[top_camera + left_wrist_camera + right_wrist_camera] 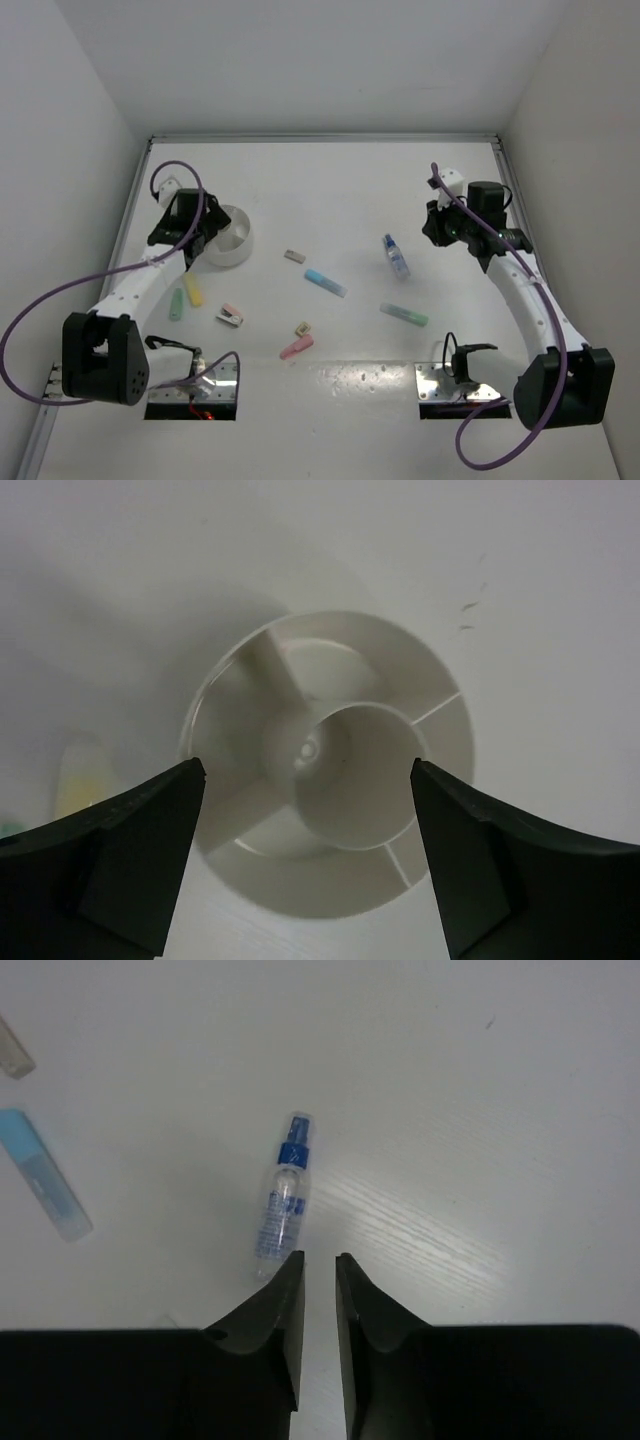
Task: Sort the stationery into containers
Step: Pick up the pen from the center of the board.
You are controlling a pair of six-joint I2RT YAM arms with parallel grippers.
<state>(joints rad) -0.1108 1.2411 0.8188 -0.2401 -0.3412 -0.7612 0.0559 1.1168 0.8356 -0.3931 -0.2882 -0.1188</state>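
Note:
The white divided bowl stands at the left; its compartments look empty in the left wrist view. My left gripper hovers over its left rim, open and empty. My right gripper is shut, with a thin gap and nothing held, just right of the blue-capped clear bottle. On the table lie a light-blue stick, a green stick, a pink stick, two tan blocks, the pink-white stapler piece, a yellow stick and another green stick.
White walls enclose the table on the left, back and right. Two metal base plates sit at the near edge, with purple cables looping beside each arm.

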